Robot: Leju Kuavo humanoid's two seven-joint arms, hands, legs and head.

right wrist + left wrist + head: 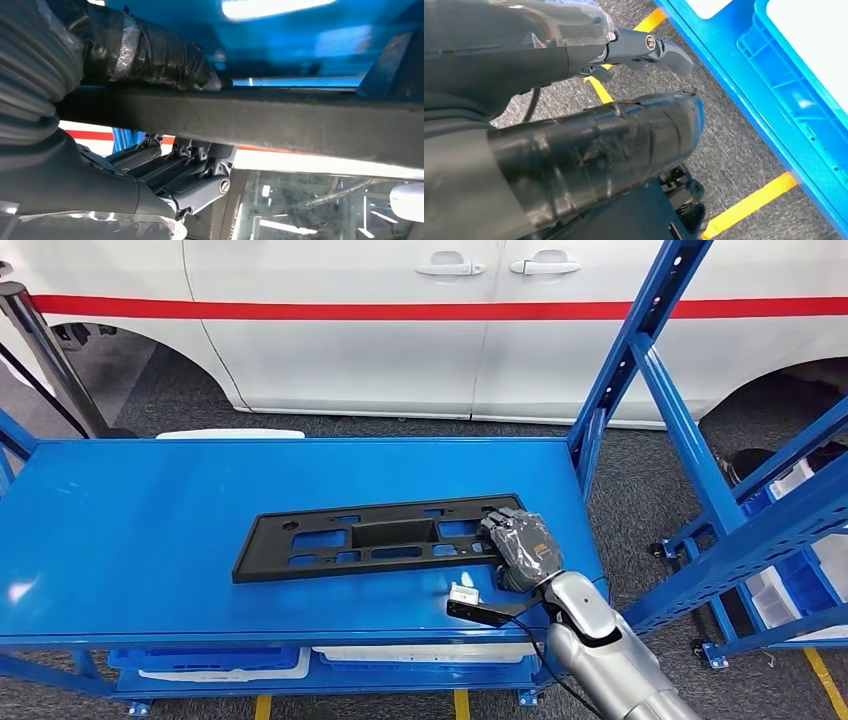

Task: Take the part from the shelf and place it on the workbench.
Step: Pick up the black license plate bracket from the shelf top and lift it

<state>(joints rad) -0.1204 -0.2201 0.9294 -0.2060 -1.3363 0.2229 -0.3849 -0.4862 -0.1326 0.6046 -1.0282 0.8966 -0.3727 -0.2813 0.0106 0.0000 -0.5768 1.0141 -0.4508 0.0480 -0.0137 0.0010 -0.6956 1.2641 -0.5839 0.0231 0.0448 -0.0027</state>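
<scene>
The long, flat black plastic part with rectangular cut-outs [375,537] lies with its right end raised off the glossy blue metal table [120,540], near its front right; the right robot hand [520,545] grasps the part's right end, fingers above the rim and thumb [190,175] beneath, apparently to lift it off the table; the left robot hand [589,150] hangs over the floor, grasping nothing, fingers apart.

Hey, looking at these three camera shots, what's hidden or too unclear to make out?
- Head view: the right hand covers the black part's right end, its thumb hidden underneath.
- Right wrist view: the part's edge crosses the picture; the shelf surface behind is blurred.
- Left wrist view: the left hand hangs over the floor; whether the fingers are apart or curled is unclear.
- Head view: the lower bins are cut off by the shelf.
</scene>
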